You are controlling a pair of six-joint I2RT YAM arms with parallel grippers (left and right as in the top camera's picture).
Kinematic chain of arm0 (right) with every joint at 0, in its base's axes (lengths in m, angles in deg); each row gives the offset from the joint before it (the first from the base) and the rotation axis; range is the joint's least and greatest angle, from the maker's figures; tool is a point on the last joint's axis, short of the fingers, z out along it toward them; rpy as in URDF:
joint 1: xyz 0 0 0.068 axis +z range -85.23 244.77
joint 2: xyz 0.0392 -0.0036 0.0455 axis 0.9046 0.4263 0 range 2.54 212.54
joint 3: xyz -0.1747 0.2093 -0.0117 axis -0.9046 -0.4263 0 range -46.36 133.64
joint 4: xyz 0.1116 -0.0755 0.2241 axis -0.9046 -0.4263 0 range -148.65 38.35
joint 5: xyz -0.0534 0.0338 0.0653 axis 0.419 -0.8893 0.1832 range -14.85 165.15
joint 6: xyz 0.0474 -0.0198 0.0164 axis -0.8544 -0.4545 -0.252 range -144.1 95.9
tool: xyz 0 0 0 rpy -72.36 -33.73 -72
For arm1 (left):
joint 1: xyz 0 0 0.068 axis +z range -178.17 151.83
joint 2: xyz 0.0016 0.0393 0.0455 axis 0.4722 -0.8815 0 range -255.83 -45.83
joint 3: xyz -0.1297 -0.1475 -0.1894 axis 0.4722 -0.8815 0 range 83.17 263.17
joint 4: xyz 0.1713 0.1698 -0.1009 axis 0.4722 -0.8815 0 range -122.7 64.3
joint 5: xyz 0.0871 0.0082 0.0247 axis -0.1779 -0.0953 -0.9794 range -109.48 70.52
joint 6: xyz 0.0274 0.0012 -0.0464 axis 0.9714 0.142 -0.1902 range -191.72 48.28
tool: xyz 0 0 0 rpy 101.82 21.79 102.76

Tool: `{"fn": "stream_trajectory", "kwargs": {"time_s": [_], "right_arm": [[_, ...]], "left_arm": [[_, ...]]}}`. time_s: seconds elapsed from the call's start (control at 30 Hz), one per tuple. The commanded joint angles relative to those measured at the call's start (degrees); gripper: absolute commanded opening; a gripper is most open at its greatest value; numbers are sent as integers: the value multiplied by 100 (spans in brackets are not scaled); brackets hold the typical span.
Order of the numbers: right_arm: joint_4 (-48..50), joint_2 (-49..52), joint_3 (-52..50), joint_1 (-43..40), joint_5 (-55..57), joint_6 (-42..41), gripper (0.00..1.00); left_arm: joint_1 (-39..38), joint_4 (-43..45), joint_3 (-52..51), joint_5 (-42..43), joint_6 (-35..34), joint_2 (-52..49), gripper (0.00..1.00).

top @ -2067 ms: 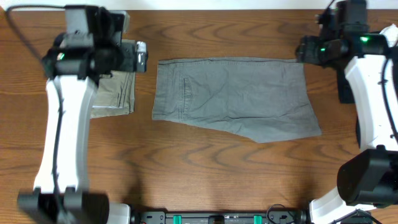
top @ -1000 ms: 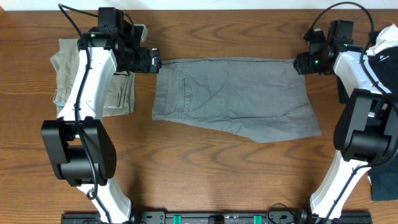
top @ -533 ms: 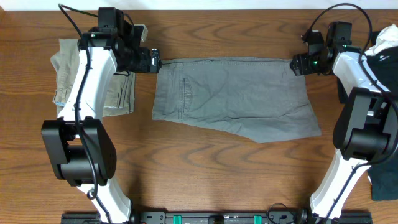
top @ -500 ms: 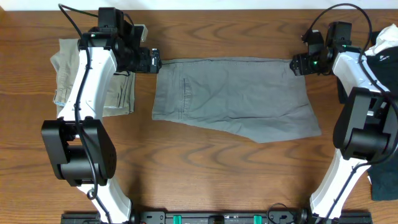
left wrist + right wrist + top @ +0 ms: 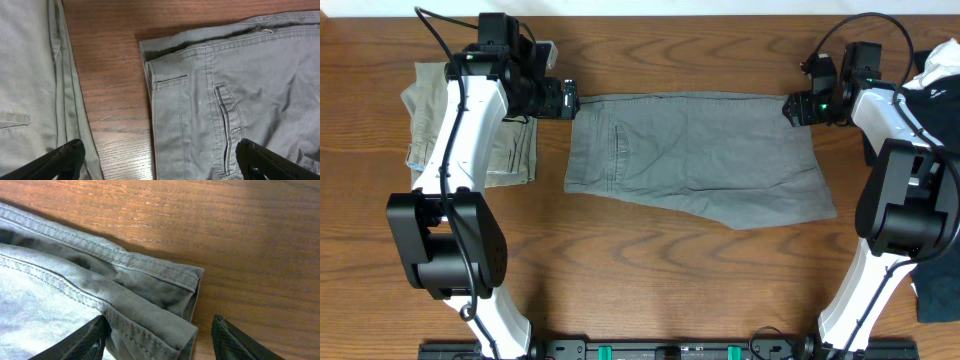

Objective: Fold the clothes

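Observation:
The clothes, grey shorts (image 5: 695, 155), lie spread flat across the middle of the wooden table. My left gripper (image 5: 570, 100) hovers at their upper left waistband corner. In the left wrist view this gripper (image 5: 160, 162) is wide open, one finger over the khaki cloth and the other over the grey shorts (image 5: 225, 100) by the stitched pocket. My right gripper (image 5: 790, 108) sits at the upper right hem corner. In the right wrist view it (image 5: 157, 340) is open, with the folded hem corner (image 5: 150, 310) between the fingers; the right finger stands clear of the cloth.
Folded khaki trousers (image 5: 470, 140) lie at the far left, under my left arm, and show as pale cloth (image 5: 30, 75) in the left wrist view. A black garment with a crumpled white cloth on it lies at the right edge. Dark cloth (image 5: 938, 290) lies at the lower right.
My right gripper has edged left onto the shorts' upper right corner. The left arm has come down, and the shorts have not moved.

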Motion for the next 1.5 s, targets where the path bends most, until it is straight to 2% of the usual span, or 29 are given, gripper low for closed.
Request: {"fn": "stream_trajectory", "kwargs": {"time_s": [0.0,0.13,0.5,0.73,0.83,1.03,1.07,1.13,1.27,1.33,1.47], "right_arm": [[92,87,-39,0,-87,24,64],[192,87,-39,2,-87,24,56],[199,90,-48,0,-92,22,52],[221,90,-48,9,-350,20,29],[225,90,-48,13,-345,22,15],[203,90,-48,-74,-345,22,5],[205,90,-46,-74,-345,22,6],[205,90,-46,-72,-343,22,27],[177,87,-46,-74,-345,22,51],[181,87,-44,-74,-345,24,58],[306,87,-44,-81,-295,26,61]], "left_arm": [[-11,-28,83,74,74,-28,98],[-11,-31,83,74,74,-28,98],[-11,-26,83,74,72,-28,98],[-11,-26,83,74,72,-28,98],[-11,-26,83,74,72,-28,98],[-11,-26,83,74,72,-28,98],[-11,-26,83,74,72,-28,98],[-11,-26,83,74,72,-28,98],[-11,-26,83,74,72,-28,98],[-11,-26,83,74,72,-28,98],[-11,-26,83,74,72,-28,98]]}}
